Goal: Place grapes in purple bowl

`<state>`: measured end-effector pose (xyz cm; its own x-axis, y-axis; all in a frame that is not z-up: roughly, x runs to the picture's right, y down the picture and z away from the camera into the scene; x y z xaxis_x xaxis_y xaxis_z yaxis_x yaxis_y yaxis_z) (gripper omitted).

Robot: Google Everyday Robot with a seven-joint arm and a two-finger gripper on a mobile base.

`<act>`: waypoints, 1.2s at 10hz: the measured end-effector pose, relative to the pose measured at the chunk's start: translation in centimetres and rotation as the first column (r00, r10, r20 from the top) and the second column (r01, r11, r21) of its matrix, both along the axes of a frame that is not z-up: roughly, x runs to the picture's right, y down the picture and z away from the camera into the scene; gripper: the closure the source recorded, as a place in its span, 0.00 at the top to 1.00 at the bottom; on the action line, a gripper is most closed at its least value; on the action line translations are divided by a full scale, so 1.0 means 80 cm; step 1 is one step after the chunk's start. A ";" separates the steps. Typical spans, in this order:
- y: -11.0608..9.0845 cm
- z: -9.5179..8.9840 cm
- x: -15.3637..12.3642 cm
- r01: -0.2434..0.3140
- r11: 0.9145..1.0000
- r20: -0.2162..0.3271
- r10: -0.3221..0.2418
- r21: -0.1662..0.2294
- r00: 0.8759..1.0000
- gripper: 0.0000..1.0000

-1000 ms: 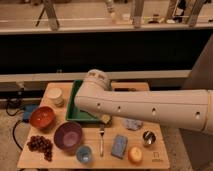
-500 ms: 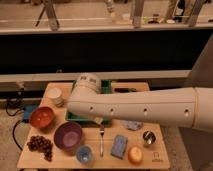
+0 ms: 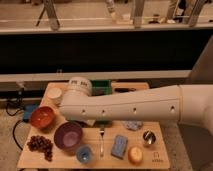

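Note:
The grapes (image 3: 41,145), a dark reddish-purple bunch, lie at the front left corner of the wooden table (image 3: 60,162). The purple bowl (image 3: 67,136) stands just to their right, upright and empty. My white arm (image 3: 135,107) reaches from the right across the middle of the table, and its rounded end (image 3: 77,90) is above and behind the purple bowl. My gripper is mostly hidden by the arm, but its fingers are above and just behind the purple bowl, up and to the right of the grapes.
An orange-red bowl (image 3: 42,117) stands behind the grapes. A light-blue cup (image 3: 84,154), a fork (image 3: 101,140), a blue sponge (image 3: 119,146), a yellow round item (image 3: 135,155) and a metal cup (image 3: 148,137) lie along the front. A white cup (image 3: 54,95) and a green tray (image 3: 102,87) are at the back.
The arm's rounded end has swung left across the table, towards the bowls. The grapes and the bowls have not moved.

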<state>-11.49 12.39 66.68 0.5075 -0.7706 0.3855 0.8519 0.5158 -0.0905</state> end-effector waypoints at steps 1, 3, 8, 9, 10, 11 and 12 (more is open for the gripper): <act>0.002 0.002 -0.001 0.002 1.000 0.011 -0.002 0.001 1.000 0.80; 0.007 0.006 -0.017 0.005 1.000 0.034 -0.005 0.004 0.999 0.80; 0.021 0.015 -0.041 0.017 1.000 0.081 -0.019 0.022 0.996 0.79; 0.023 0.017 -0.047 0.015 1.000 0.088 -0.017 0.024 0.996 0.74; 0.026 0.020 -0.051 0.009 1.000 0.095 -0.012 0.026 0.995 0.63; 0.031 0.020 -0.052 0.006 1.000 0.101 -0.009 0.026 0.995 0.55; 0.036 0.022 -0.045 0.002 1.000 0.104 -0.005 0.026 0.995 0.43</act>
